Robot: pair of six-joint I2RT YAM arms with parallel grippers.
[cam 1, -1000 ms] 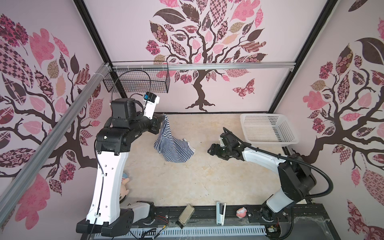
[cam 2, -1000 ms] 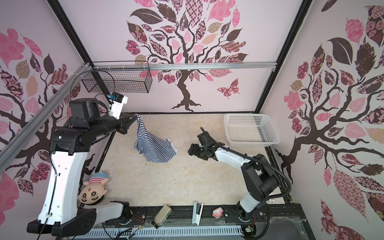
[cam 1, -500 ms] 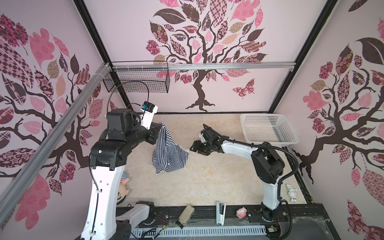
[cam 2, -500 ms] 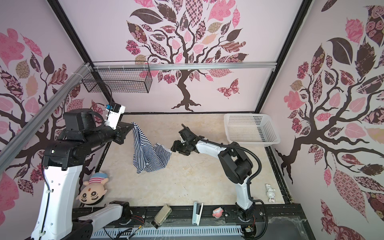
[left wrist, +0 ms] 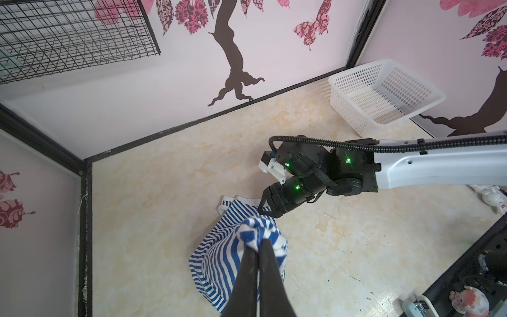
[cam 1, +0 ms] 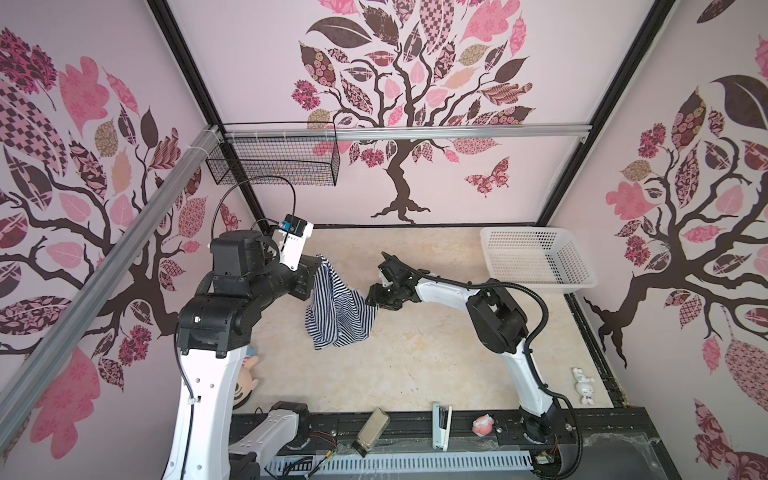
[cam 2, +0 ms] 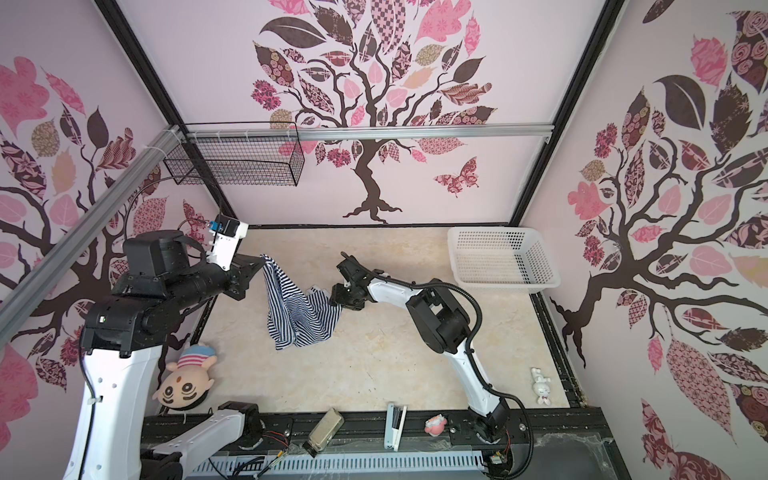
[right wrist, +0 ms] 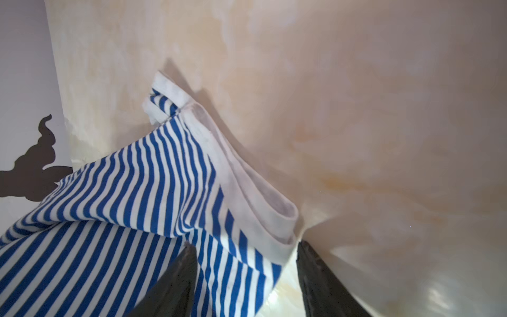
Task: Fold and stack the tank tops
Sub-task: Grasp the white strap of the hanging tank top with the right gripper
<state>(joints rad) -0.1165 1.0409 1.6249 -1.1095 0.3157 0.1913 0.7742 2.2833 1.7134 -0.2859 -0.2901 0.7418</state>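
Within the last second the right fingers (cam 1: 371, 298) have edged in from near the centre of the surface (cam 1: 415, 365) and narrowed. Now roughly half parted, they straddle the white-trimmed edge of the tank top (cam 1: 338, 309) without pinching it. The left fingers (left wrist: 264, 248), clamped on a bunched corner, hold the top raised near 10 o'clock, its folds trailing toward the centre. A second grip looks imminent, ready for spreading it flat. Whether the hem touches the surface is unclear, no other top shows, and the left arm hides most of the plush doll (cam 1: 245, 382).
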